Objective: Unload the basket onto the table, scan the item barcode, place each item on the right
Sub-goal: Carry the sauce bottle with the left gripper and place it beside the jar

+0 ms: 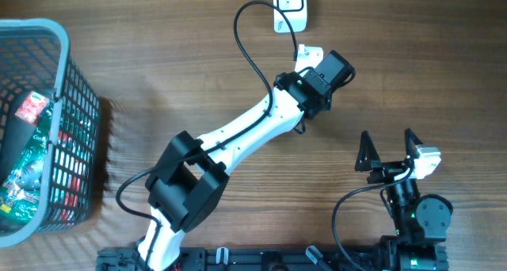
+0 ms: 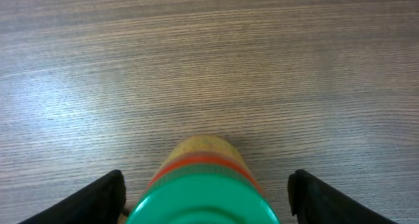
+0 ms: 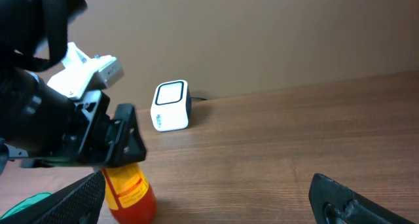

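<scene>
The bottle (image 2: 200, 160) stands upright on the desk (image 2: 196, 54), right under the left hand (image 2: 207, 199), whose jaws are wide and clear of it on both sides. The right hand (image 1: 388, 149) waits wide and empty. The bottle looks like stiff, smooth plastic: probably light, round enough to slip, and tall enough to tip. The best hold is across the body just below the green cap (image 2: 203, 209), leaving the label (image 3: 131, 188) bare for the scanner (image 3: 171, 105).
</scene>
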Robot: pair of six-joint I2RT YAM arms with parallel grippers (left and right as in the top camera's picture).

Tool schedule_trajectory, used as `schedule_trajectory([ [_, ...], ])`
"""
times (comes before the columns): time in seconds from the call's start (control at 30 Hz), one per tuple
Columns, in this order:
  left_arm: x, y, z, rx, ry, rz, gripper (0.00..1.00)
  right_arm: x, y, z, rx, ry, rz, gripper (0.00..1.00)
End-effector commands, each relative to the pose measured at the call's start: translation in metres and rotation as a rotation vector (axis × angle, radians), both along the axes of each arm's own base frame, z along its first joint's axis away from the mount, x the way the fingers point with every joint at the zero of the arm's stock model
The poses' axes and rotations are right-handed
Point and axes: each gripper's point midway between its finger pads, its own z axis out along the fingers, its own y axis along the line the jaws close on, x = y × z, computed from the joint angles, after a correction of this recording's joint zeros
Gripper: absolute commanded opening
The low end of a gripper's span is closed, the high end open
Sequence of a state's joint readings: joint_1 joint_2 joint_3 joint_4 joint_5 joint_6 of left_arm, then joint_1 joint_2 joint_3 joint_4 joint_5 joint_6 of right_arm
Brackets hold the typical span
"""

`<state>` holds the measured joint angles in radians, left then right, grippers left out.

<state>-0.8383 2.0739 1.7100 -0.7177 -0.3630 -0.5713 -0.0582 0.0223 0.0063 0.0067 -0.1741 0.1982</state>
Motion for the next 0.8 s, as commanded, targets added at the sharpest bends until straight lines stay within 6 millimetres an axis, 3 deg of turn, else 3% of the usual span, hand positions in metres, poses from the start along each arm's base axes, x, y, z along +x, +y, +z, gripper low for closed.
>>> schedule_trajectory([
  [0.0,0.001,0.006,0.071,-0.082,-0.113,0.001,1.0,0.001,-0.005,0.0,0.012,0.0,-0.025,1.0],
  [0.13,-0.004,0.032,0.163,-0.162,-0.275,0.001,1.0,0.001,-0.005,0.0,0.012,0.0,-0.025,1.0],
  [0.2,-0.005,0.063,0.211,-0.169,-0.385,0.05,1.0,0.001,-0.005,0.0,0.012,0.0,-0.025,1.0],
  [0.27,-0.008,0.111,0.26,-0.167,-0.505,0.146,1.0,0.001,-0.005,0.0,0.012,0.0,-0.025,1.0],
  [0.33,-0.012,0.16,0.294,-0.166,-0.58,0.243,1.0,0.001,-0.005,0.0,0.012,0.0,-0.025,1.0],
  [0.37,-0.016,0.201,0.31,-0.166,-0.61,0.323,1.0,0.001,-0.005,0.0,0.012,0.0,-0.025,1.0],
  [0.53,-0.046,0.33,0.33,-0.187,-0.646,0.681,1.0,0.001,-0.005,0.0,0.012,0.0,-0.025,1.0],
  [0.6,-0.074,0.393,0.331,-0.213,-0.656,0.907,1.0,0.001,-0.005,0.0,0.012,0.0,-0.025,1.0],
  [0.67,-0.099,0.438,0.324,-0.234,-0.65,1.099,1.0,0.001,-0.005,0.0,0.012,0.0,-0.025,1.0],
  [0.77,-0.129,0.484,0.298,-0.305,-0.575,1.341,1.0,0.001,-0.005,0.0,0.012,0.0,-0.025,0.99],
])
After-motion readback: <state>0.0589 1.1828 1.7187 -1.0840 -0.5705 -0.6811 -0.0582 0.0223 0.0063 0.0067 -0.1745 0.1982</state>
